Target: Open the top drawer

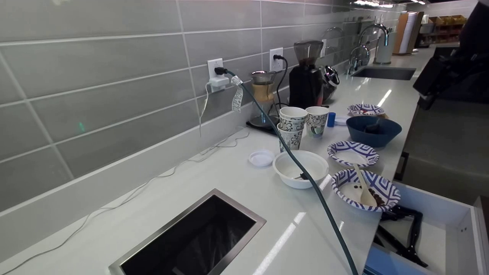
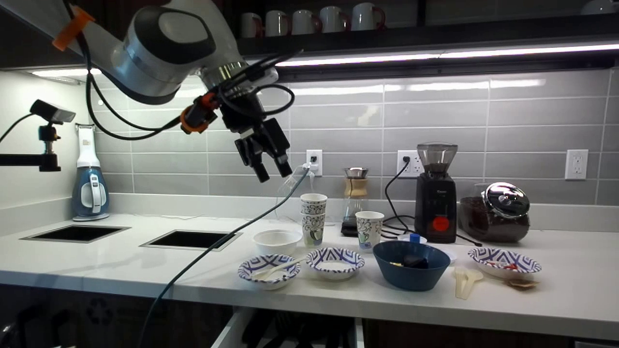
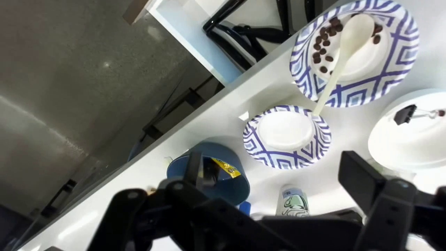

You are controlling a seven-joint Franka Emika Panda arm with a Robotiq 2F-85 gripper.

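Two fingers (image 3: pixel 362 181), spread wide; nothing between them, no contact. Gripper (image 2: pixel 274 173) hangs in the air above counter level, well apart from the drawer.

Below it: white countertop (image 1: pixel 225 164). Top drawer (image 1: pixel 439 210) sits directly under its front edge, already standing well out; black long-handled things (image 3: pixel 268 34) lie inside. Task looks done or close to it.

Handling (est.): rigid box, one free direction, straight out and back. Walls look smooth, probably slippery to a pinch. Contents may slide and add a modest load; nothing fragile about the box itself. If more travel is wanted: hook the fingertips behind the front wall (image 1: pixel 468 244), near mid-width, and pull level. Off-centre tug could bind it.

Not resolved: outer face of the brown front panel (image 3: pixel 135 12), so its own handle, if any, is unseen; a black bar handle (image 1: pixel 403 166) shows only beside the drawer. Countertop masks the rear; in an exterior view the patterned bowl (image 1: pixel 384 185) covers a little more. Drawer cut off by the lower border in both exterior views, by the upper border in the wrist view. Cannot tell whether it is at its stop.
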